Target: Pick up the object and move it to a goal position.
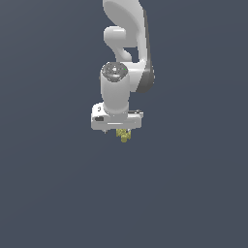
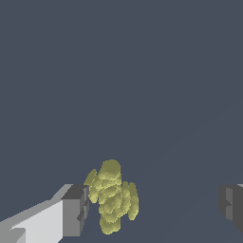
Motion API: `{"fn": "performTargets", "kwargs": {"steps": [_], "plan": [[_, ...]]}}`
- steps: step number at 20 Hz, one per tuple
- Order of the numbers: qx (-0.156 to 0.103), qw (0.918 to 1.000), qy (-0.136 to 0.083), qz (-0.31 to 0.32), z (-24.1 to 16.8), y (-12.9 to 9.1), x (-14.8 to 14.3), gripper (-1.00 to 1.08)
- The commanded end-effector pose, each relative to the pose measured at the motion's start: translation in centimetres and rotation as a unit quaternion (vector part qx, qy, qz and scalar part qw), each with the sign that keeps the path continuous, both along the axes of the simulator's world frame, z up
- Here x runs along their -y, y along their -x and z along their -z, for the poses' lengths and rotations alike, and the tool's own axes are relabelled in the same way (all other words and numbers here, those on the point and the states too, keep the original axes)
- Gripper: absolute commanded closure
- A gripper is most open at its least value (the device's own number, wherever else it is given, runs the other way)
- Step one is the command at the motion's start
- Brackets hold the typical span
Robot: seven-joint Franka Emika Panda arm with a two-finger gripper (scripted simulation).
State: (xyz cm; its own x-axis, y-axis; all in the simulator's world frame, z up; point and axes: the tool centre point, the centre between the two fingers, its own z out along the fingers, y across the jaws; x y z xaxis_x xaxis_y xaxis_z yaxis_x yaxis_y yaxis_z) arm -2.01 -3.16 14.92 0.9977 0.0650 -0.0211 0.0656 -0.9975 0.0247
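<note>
Your white gripper (image 1: 123, 131) hangs over a plain dark grey floor (image 1: 53, 193), its head pointing down. Just beneath it sits the object (image 1: 124, 136), a small olive-yellow lumpy thing, mostly hidden by the head in the exterior view. In the wrist view the jaws stand wide apart, gripping nothing. The object (image 2: 112, 197) lies between the fingers (image 2: 76, 211), close against one pad and well apart from the other; whether it touches that pad cannot be told. No goal marker is visible. Before you close, shift sideways to centre the object, otherwise the near pad will likely nudge it aside. Then squeeze gently and lift.
</note>
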Motion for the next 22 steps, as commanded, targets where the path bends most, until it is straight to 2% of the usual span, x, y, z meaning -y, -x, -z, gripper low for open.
{"fn": "performTargets", "kwargs": {"steps": [1, 5, 9, 16, 22], "plan": [[0.000, 0.9997, -0.001, -0.025, 0.5, 0.5, -0.2, -0.92], [0.000, 0.9970, -0.004, -0.077, 1.6, 1.4, -0.7, -0.92], [0.001, 0.9909, -0.007, -0.135, 2.8, 2.6, -1.2, -0.92], [0.003, 0.9736, -0.011, -0.228, 4.5, 4.5, -2.1, -0.92], [0.004, 0.9597, -0.014, -0.281, 5.4, 5.7, -2.6, -0.92]]}}
